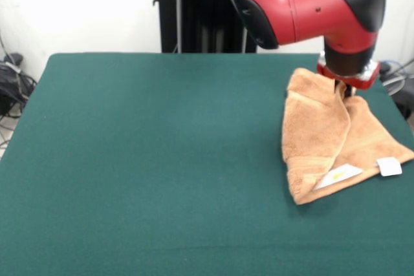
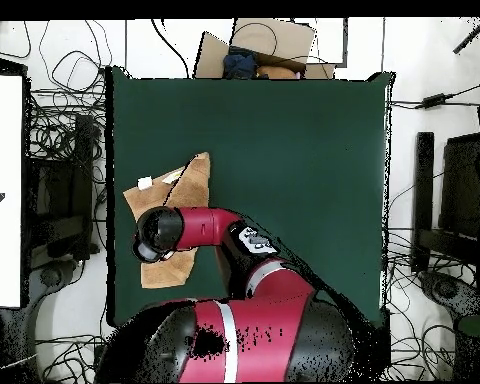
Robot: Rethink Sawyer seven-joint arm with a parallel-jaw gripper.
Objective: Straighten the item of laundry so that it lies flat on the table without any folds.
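The item of laundry (image 1: 323, 140), an orange-tan towel, lies bunched near the right edge of the green table (image 1: 162, 159) in the front view. It rises in a tent with folds running up to my gripper (image 1: 344, 90), which is shut on its top ridge just below the red wrist. A small white tag (image 1: 389, 167) and a white label (image 1: 337, 176) show at its near hem. From overhead, the towel (image 2: 189, 185) sticks out on both sides of the arm's black wrist (image 2: 154, 235), which hides the gripper, close to the left edge of the table (image 2: 294, 150).
The red arm (image 1: 291, 4) reaches across the table's far right corner. Cardboard boxes (image 2: 259, 45) sit beyond the table's top edge in the overhead view. Cables (image 2: 64, 150) and black equipment (image 2: 454, 200) line both sides.
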